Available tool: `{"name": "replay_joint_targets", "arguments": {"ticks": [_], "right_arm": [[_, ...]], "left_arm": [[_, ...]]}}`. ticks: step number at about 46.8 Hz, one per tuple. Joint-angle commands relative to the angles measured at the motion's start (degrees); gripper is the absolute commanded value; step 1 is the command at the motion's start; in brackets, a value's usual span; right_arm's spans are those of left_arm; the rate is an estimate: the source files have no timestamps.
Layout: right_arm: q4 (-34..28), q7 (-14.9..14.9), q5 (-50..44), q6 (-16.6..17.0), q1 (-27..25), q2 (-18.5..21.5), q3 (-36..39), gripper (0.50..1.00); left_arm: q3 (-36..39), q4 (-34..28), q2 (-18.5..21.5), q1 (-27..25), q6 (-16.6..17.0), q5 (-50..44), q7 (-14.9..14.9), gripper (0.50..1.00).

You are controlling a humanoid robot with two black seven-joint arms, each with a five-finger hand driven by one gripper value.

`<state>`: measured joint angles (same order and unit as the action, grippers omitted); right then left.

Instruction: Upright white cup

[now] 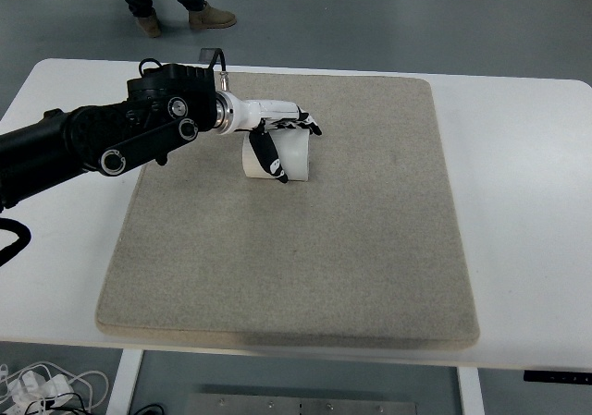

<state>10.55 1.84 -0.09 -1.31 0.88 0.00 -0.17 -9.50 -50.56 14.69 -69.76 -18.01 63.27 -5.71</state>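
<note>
Nearest me, under the table's near edge at bottom left, I see a tangle of white cables (42, 383) on the floor. A dark bit of hardware (558, 376) shows below the table edge at bottom right; too small to identify.

White table (527, 202), with a grey felt-like mat (305, 249) covering most of its middle. The near and middle stretches of the mat carry nothing. A black cable loop (11, 241) pokes in at the left edge, over the table's bare margin.

Left arm (92, 142) enters from the left edge, black, jointed, angled up and to the right across the mat's far left corner. Its wrist section is white and silver.

Left hand (277, 130) sits at the white cup (289, 156), on the far left part of the mat. I read the cup as lying on its side, though the hand hides much of its top. Fingers (305, 122) reach flat over the cup's upper side, pointing right; thumb (269, 158) hangs down across the face turned toward me. That brackets the cup between thumb and fingers, but I cannot tell whether the grip is closed on it or merely laid against it.

Nothing else stands near the cup.

Farthest back, on the grey floor beyond the table: a small dark flat object (211, 53), and a person's legs and shoes (176, 4) at the top edge.
</note>
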Motion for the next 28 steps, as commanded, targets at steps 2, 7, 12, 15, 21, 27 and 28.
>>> {"name": "replay_joint_targets", "arguments": {"ticks": [2,7,12,15,21,27,28], "right_arm": [[0.0,0.01,0.0,0.08,0.0,0.0,0.0,0.952],[0.0,0.01,0.0,-0.01,0.0,0.0,0.0,0.952],[0.0,0.01,0.0,-0.01,0.0,0.0,0.0,0.952],[0.0,0.01,0.0,0.08,0.0,0.0,0.0,0.952],[0.0,0.01,0.0,-0.01,0.0,0.0,0.0,0.952],[0.0,0.01,0.0,-0.01,0.0,0.0,0.0,0.952],[0.0,0.01,0.0,-0.01,0.0,0.0,0.0,0.952]], "left_arm": [[0.1,-0.06,-0.01,0.06,-0.01,0.45,-0.09,0.786],[0.19,0.03,-0.1,0.23,0.16,1.85,-0.09,0.735],[0.19,0.03,-0.01,0.24,0.34,1.85,0.17,0.5],[-0.34,0.03,-0.02,0.06,0.34,1.42,0.17,0.5],[-1.83,0.55,-0.1,-0.47,0.43,0.1,0.26,0.5],[-6.14,0.91,0.78,-0.03,-0.19,-3.24,0.44,0.5],[-6.58,1.08,0.95,0.15,-0.27,-4.03,0.7,0.5]]}}
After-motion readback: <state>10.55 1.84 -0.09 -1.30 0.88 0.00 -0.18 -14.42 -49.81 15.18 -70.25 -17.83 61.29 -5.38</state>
